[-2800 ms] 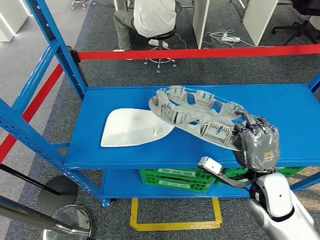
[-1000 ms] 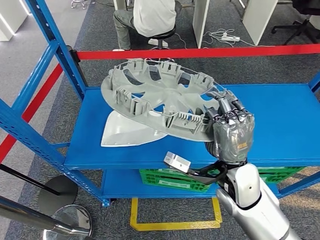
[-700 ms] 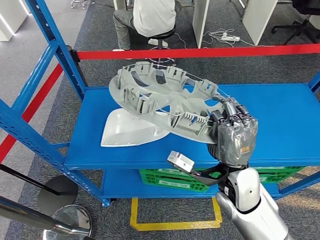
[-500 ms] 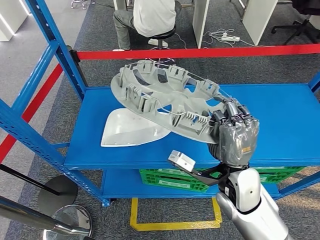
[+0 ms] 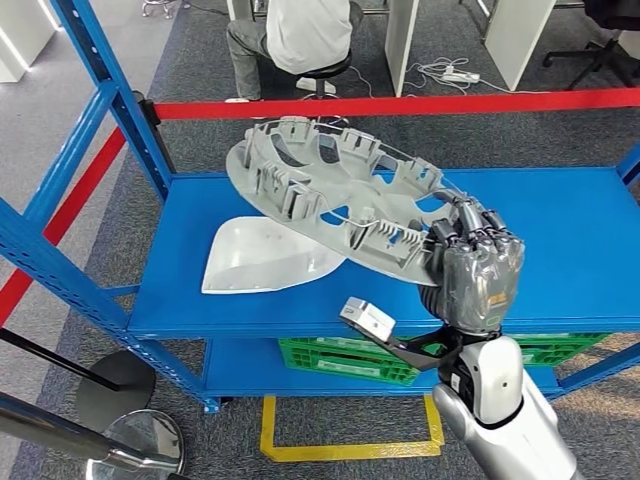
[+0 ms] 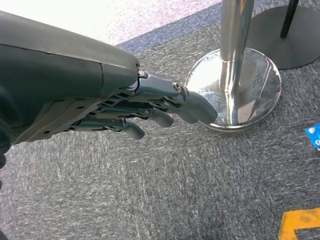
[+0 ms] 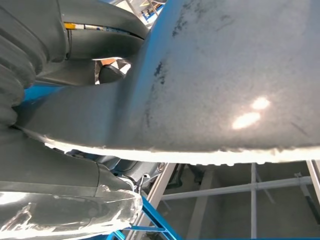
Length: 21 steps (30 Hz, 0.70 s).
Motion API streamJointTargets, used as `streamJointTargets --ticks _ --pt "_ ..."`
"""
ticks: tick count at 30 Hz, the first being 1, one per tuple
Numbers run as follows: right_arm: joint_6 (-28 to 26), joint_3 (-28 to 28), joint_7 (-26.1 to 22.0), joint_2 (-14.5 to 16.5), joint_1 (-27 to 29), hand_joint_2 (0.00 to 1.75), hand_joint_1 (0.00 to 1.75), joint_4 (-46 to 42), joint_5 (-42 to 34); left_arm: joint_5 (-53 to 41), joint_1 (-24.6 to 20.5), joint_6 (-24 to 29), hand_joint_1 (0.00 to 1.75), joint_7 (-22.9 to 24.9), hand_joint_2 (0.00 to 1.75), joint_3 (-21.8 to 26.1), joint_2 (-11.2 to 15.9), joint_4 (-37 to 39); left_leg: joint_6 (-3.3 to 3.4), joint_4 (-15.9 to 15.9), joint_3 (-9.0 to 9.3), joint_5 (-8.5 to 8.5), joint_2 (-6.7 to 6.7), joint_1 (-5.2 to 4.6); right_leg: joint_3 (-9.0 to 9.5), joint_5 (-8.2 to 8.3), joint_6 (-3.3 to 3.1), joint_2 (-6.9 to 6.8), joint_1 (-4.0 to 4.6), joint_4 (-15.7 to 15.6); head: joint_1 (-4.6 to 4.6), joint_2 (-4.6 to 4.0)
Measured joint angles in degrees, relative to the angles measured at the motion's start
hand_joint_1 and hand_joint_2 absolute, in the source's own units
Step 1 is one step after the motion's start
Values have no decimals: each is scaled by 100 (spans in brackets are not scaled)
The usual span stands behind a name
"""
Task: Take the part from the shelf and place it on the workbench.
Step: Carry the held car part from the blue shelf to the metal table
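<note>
Setting: blue metal shelf on grey carpet, red barrier tape behind it, a seated person on a stool further back.
Part: grey plastic wheel cover, round, ribbed and slotted on the upturned inner side with clips round the rim; in the right wrist view its other face looks smooth, dull grey, a bit scuffed.
Part position: lifted clear of the shelf deck, tilted, far edge higher, hanging over the white piece.
Right hand: right hand wrapped in a clear film cover, fingers closed on the near rim of the wheel cover, holding it alone.
Left hand: left hand hangs low over the carpet, fingers loosely extended and slightly apart, nothing in it.
Progress: pick looks done, the part is off the shelf; carrying it to the bench and setting it down are left. Bench not seen.
Other: white smooth panel lies flat on the shelf; green crate on the lower level; chrome post base on the carpet; yellow floor marking.
</note>
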Motion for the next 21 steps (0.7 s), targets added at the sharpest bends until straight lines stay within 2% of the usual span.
streamJointTargets --ticks 6,12,18,21 --pt "-30 -5 -81 20 0 175 175 -1 -191 -3 -1 0 0 16 175 0 0 0 0 0 0 0 0 0 0 0 0 0 0 0 0 0" --pt "-3 1 -261 54 -5 175 175 -54 -909 16 0 16 0 65 175 0 -7 0 5 9 -2 -4 0 -3 0 2 3 0 -5 -3 0 0" --pt "-6 7 -330 69 11 175 175 -129 -1033 22 2 21 0 85 175 2 -9 0 64 67 -26 -35 -1 -18 4 13 42 -1 -25 -13 -3 0" --pt "-6 6 -338 69 14 175 175 -169 -1034 22 1 22 0 85 175 2 -16 0 144 -9 -4 16 3 2 -4 -2 98 0 -25 -26 1 0"
